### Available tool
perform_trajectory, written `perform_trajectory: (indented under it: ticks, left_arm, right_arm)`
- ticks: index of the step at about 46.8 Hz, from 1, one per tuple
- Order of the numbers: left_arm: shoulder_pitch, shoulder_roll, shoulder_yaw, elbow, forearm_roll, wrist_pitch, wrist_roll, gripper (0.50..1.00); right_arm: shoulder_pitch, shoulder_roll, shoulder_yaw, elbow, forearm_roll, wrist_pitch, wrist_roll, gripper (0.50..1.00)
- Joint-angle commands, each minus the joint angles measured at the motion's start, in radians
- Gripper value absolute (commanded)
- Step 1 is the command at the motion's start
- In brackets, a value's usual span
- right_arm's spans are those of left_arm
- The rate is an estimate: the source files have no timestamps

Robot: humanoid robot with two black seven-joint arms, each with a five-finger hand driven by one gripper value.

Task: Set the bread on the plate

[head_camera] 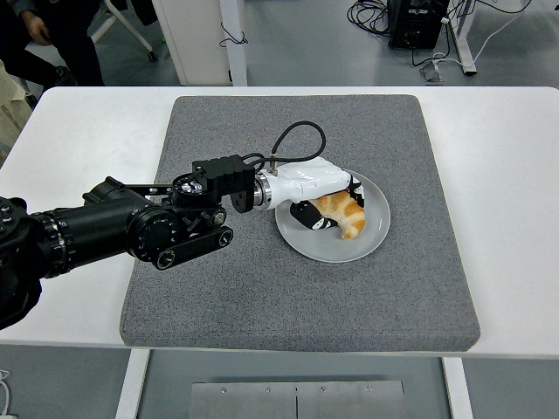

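Note:
An orange-brown piece of bread (345,214) lies on the grey round plate (336,249), right of the middle of the grey mat (262,297). My left hand (332,202), white with black fingertips, reaches in from the left over the plate's left half. Its fingers (355,189) curl over the bread's far side and the thumb (306,215) presses its near left end, so the hand is shut on the bread. The bread rests on the plate's surface. The right arm does not show.
The mat covers the middle of the white table (507,175). My black left forearm (131,227) lies low over the mat's left part. A person (35,35) stands beyond the table's far left corner. Cables and table legs lie on the floor behind.

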Motion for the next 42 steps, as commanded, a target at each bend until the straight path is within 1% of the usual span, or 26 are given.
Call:
perform_trajectory:
  ticks: [1, 9, 10, 11, 12, 13, 14, 16, 36, 39, 42]
  left_arm:
    - [-0.001, 0.001, 0.0, 0.001, 0.0, 0.001, 0.0, 0.5]
    - [-0.004, -0.001, 0.0, 0.001, -0.013, 0.001, 0.0, 0.504]
    - [-0.006, -0.001, -0.001, -0.001, -0.015, 0.001, -0.001, 0.706]
    - [-0.004, 0.001, -0.003, -0.001, -0.015, 0.001, -0.003, 0.884]
    - [-0.006, 0.001, -0.006, -0.001, -0.015, 0.001, -0.004, 0.926]
    - [-0.006, 0.001, -0.006, -0.004, -0.017, -0.001, -0.006, 0.939]
    - [-0.007, 0.001, -0.006, -0.008, -0.017, -0.001, -0.007, 0.967]
    - [-0.008, 0.002, -0.007, -0.01, -0.018, -0.002, -0.007, 0.975]
    - [-0.018, 0.018, -0.014, -0.022, -0.023, -0.001, -0.007, 0.977]
    - [-0.021, 0.022, -0.014, -0.033, -0.03, -0.001, -0.013, 0.977]
    - [-0.024, 0.038, -0.017, -0.062, -0.033, -0.001, -0.033, 0.977]
  right_arm:
    - [0.0, 0.0, 0.0, 0.0, 0.0, 0.0, 0.001, 1.0]
    - [0.0, 0.0, 0.0, 0.0, 0.001, 0.0, 0.001, 1.0]
    - [0.0, 0.0, 0.0, 0.0, 0.0, 0.0, -0.001, 1.0]
    - [0.0, 0.0, 0.0, 0.0, 0.0, 0.0, -0.001, 1.0]
    - [0.0, 0.0, 0.0, 0.0, 0.0, 0.0, -0.001, 1.0]
    - [0.0, 0.0, 0.0, 0.0, 0.0, 0.0, 0.001, 1.0]
    - [0.0, 0.0, 0.0, 0.0, 0.0, 0.0, 0.001, 1.0]
    - [0.0, 0.0, 0.0, 0.0, 0.0, 0.0, 0.001, 1.0]
    - [0.0, 0.0, 0.0, 0.0, 0.0, 0.0, 0.001, 1.0]
    - [0.0, 0.0, 0.0, 0.0, 0.0, 0.0, -0.001, 1.0]
    - [0.0, 0.0, 0.0, 0.0, 0.0, 0.0, 0.001, 1.0]
